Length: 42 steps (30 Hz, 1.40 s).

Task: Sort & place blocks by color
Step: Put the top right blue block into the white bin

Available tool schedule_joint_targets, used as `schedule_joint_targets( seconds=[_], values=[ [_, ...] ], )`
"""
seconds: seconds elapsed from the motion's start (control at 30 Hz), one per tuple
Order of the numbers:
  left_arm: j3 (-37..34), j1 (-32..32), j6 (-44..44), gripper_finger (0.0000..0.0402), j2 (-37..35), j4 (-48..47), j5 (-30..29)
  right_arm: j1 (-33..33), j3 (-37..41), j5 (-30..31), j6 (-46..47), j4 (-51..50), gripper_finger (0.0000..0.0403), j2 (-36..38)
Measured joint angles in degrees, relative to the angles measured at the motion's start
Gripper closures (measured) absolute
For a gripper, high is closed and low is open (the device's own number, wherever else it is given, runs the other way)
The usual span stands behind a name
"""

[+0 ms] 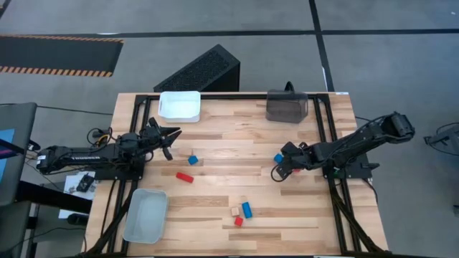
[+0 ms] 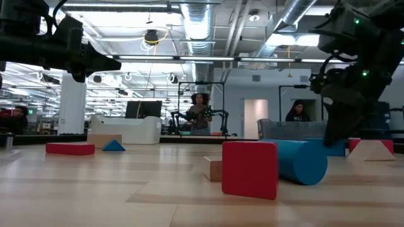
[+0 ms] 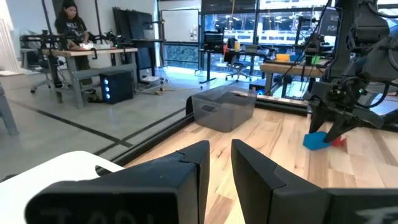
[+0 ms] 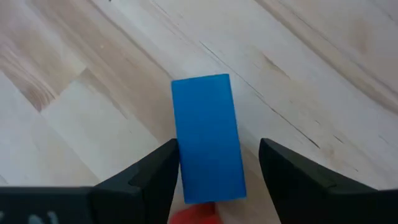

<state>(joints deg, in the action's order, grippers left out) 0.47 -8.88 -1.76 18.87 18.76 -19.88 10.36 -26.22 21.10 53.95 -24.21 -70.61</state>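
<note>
Wooden table (image 1: 215,136) carries scattered blocks, and no writing on anything can be fully read. Right gripper (image 4: 214,165) is low near the right edge, fingers apart around a blue block (image 4: 207,137) on the wood. Left gripper (image 1: 171,136) hangs near the left edge beside the white bin (image 1: 179,104), fingers slightly apart, empty.

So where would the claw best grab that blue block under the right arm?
Across its two long flat sides, coming straight down from above. The blue block lies flat on the table, and the right gripper's open fingers already straddle its narrow width. A red block sits close by, so stay clear of that end.
</note>
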Motion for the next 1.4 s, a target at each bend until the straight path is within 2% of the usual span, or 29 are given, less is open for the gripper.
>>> schedule_joint_targets(
  seconds=[0.37, 0.53, 0.73, 0.93, 1.03, 1.2, 1.4],
  values=[
    [0.0, 0.0, 1.6, 0.0346, 0.0, 1.2, -0.6, -1.5, -0.1, 0.1, -2.5, 1.4, 0.0280, 0.1],
    [0.0, 0.0, 2.1, 0.0346, 0.0, 1.8, -1.2, -4.3, -1.3, -2.4, -5.8, 3.4, 0.0273, -0.1],
    [0.0, 0.0, 2.1, 0.0346, 0.0, 1.7, -1.0, -8.3, -9.2, -3.1, -15.5, 4.2, 0.0258, 0.0],
    [0.0, 0.0, 1.9, 0.0346, 0.0, 2.0, -3.6, -14.4, -14.2, -2.3, -27.6, 16.3, 0.0269, -2.6],
    [0.0, 0.0, 2.1, 0.0346, -0.1, 2.4, -3.6, -17.6, -16.2, -3.0, -33.1, 29.0, 0.0266, -7.5],
    [0.0, 0.0, 2.7, 0.0346, 0.0, 3.6, -3.5, -21.4, -21.9, -4.9, -38.2, 43.9, 0.0267, -18.5],
    [0.0, 0.0, 4.1, 0.0346, 0.3, 3.5, -3.5, -24.9, -37.2, -12.6, -42.8, 45.2, 0.0265, -32.0]
  ],
)
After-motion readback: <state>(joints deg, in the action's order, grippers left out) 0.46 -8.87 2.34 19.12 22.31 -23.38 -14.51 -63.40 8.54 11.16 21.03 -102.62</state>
